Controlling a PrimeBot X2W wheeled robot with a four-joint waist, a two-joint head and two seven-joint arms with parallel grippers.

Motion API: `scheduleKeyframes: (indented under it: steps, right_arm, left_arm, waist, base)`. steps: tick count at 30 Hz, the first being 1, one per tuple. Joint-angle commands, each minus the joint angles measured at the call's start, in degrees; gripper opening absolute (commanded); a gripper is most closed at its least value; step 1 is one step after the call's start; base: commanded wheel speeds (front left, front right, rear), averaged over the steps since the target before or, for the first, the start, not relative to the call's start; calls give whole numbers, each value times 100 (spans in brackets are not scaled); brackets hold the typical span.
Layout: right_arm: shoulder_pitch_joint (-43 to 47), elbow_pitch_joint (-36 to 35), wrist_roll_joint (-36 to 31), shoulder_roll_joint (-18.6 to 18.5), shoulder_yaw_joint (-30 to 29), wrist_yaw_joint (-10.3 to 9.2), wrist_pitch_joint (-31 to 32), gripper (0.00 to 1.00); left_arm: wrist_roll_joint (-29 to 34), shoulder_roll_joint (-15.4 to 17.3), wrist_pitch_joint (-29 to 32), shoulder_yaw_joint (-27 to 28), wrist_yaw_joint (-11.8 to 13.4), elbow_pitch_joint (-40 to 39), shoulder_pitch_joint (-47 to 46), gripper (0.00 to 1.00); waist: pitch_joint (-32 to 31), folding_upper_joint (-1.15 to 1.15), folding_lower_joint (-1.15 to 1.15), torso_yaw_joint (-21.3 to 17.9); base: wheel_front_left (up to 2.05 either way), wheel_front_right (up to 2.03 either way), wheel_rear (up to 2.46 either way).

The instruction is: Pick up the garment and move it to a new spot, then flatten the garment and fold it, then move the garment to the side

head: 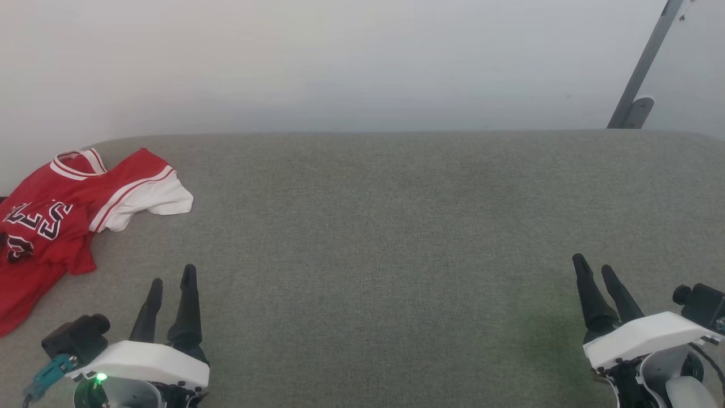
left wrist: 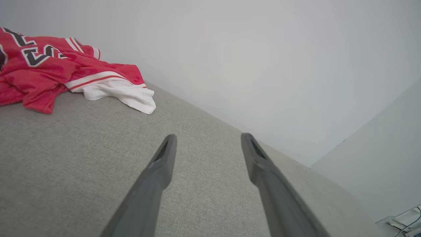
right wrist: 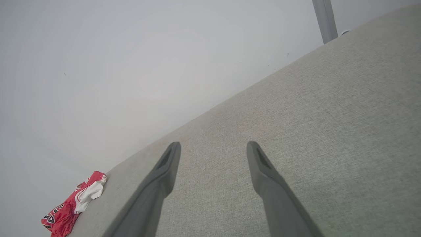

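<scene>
1. your left gripper (head: 173,275) sits well above the grey fabric surface (head: 396,226). its fingers point forward toward the wall (head: 340,56) and tilt slightly inward. the jaws are spread wide with nothing between them.
2. your right gripper (head: 592,263) is posed the same way at the opposite side. its fingers also lean a little inward, and they are wide apart and empty.
3. the red bulls jersey (head: 62,209) lies crumpled ahead of the left gripper and to the left of its fingertips, near them but not touching. its white sleeve (head: 158,201) is the part closest to the line of those fingers.
4. from your right gripper the jersey is well apart, far off to its left by the wall.
5. a grey metal post (head: 643,62) leans against the wall ahead of the right gripper, slightly to its right.
</scene>
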Motion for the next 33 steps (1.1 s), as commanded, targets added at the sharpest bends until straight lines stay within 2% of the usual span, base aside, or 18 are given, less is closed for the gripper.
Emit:
scheduleKeyframes:
  steps: [1, 33]
  right_arm:
    - [-130, -82, -163, -48, 28, 1, -69, 100]
    - [-159, -73, -1339, -223, 219, 2, -352, 100]
  left_arm:
    - [190, 32, -65, 17, -23, -77, -8, 100]
    - [1645, 98, -461, -21, -41, -258, 89, 100]
  waist:
    - [0, 0, 0, -2]
    - [-17, 0, 0, -20]
  base:
    - [0, 0, 0]
    - [0, 0, 0]
